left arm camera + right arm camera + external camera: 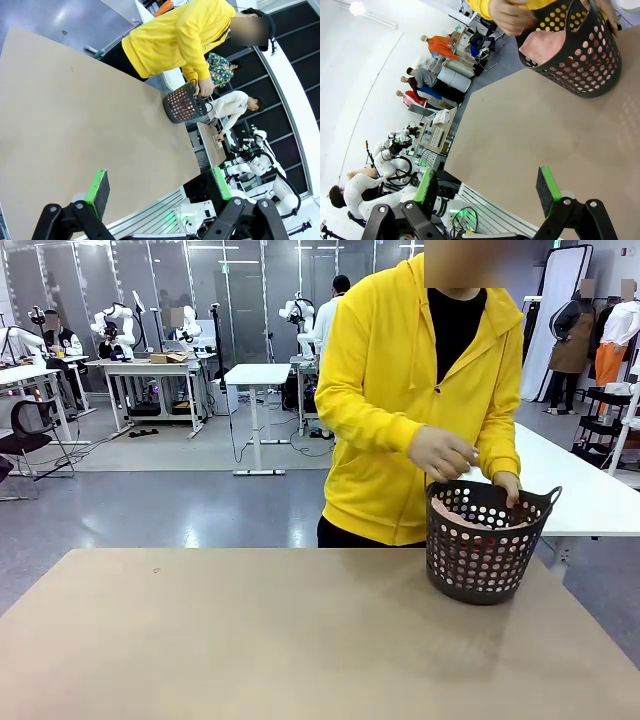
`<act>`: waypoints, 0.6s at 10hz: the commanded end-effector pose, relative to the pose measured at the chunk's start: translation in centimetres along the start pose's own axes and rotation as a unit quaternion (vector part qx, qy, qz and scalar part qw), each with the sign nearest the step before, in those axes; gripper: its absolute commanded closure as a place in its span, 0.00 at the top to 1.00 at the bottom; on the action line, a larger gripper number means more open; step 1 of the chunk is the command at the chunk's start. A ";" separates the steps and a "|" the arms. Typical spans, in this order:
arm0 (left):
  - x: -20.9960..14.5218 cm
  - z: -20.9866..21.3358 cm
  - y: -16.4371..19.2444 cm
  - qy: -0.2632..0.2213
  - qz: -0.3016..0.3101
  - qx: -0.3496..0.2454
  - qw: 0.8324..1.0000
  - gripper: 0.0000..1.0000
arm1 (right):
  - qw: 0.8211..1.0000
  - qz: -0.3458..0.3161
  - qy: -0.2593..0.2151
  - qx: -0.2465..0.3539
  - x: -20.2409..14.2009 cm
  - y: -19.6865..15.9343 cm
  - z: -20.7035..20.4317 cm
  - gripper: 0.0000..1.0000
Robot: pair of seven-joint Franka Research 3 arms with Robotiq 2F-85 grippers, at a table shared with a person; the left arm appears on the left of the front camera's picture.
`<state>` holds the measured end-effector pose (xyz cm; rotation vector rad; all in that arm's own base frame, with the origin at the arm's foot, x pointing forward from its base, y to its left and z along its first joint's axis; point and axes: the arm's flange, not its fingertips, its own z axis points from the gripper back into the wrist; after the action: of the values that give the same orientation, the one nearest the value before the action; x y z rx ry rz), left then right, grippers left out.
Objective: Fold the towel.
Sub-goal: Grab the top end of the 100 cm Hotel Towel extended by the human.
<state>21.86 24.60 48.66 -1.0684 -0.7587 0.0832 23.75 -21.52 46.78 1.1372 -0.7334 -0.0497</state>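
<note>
The towel (452, 512) is being held bunched inside the dark basket (485, 565) at the right of the front frame, on the table (250, 640). A person's hand (507, 487) is being rested at its rim. The left gripper (159, 185) and the right gripper (487, 186) are being held spread wide, pinching nothing.

Left gripper (160, 186): black jointed link fingers with round pale pivot screws and bright green rectangular pads (98, 186) at the tips. Right gripper (487, 190) looked the same, black links and green pads (548, 189). Person wore a bright yellow hooded sweatshirt (385, 390) with long sleeves over a black top (455, 315), and dark trousers (340, 533), possibly black.
</note>
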 end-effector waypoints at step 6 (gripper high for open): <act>0.4 0.2 0.0 -0.003 -0.008 -0.010 1.000 1.00 | 1.000 0.004 -0.007 0.005 0.1 0.0 0.0 1.00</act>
<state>21.87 24.60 48.67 -1.0684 -0.7586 0.0832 23.75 -21.51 46.78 1.1372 -0.7333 -0.0496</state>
